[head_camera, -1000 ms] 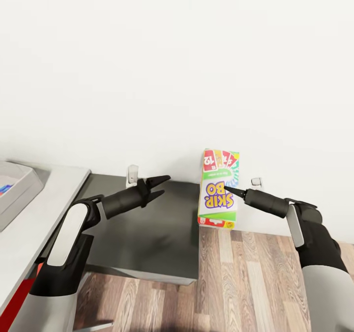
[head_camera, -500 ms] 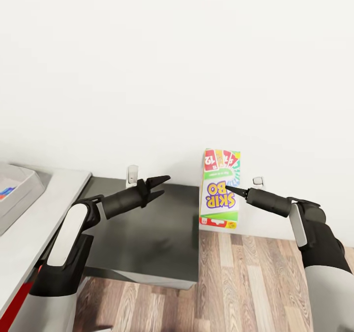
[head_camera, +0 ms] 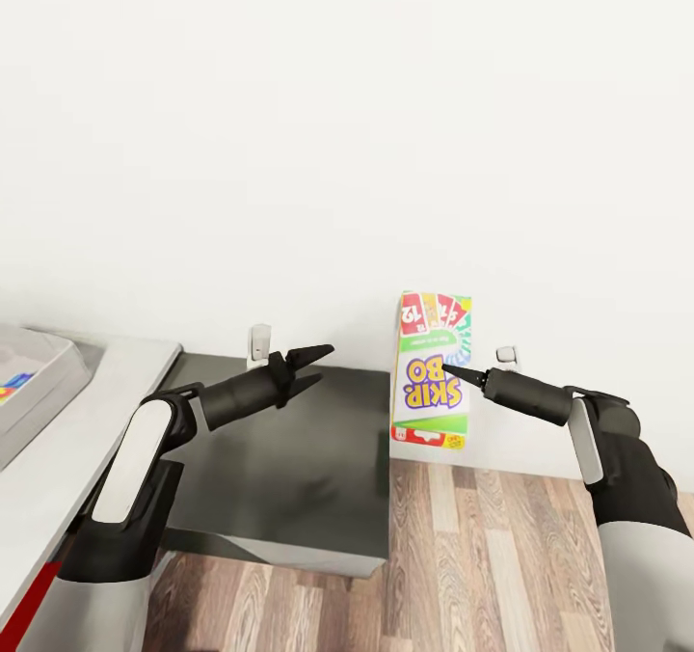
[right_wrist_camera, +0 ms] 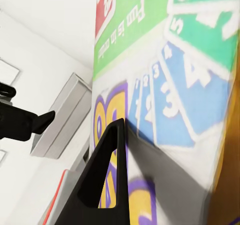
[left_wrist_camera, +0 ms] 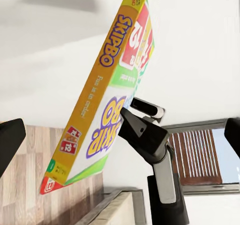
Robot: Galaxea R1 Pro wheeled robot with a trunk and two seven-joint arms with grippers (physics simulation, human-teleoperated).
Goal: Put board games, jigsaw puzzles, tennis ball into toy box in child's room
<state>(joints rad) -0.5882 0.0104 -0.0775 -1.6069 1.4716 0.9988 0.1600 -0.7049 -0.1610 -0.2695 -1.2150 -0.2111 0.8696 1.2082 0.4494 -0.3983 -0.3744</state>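
The right gripper grasps the Skip-Bo box upright, right of the toy box; the left gripper is released.

The Skip-Bo box is seen from above by the head camera, sidelong from the left wrist, and pressed close from the right wrist.

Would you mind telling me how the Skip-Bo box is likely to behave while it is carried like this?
The Skip-Bo box keeps flat faces and straight edges, so it is probably stiff. The right end effector grips it near mid-face while it hangs upright in the air, so it seems light. Its glossy printed card may slip or pivot.
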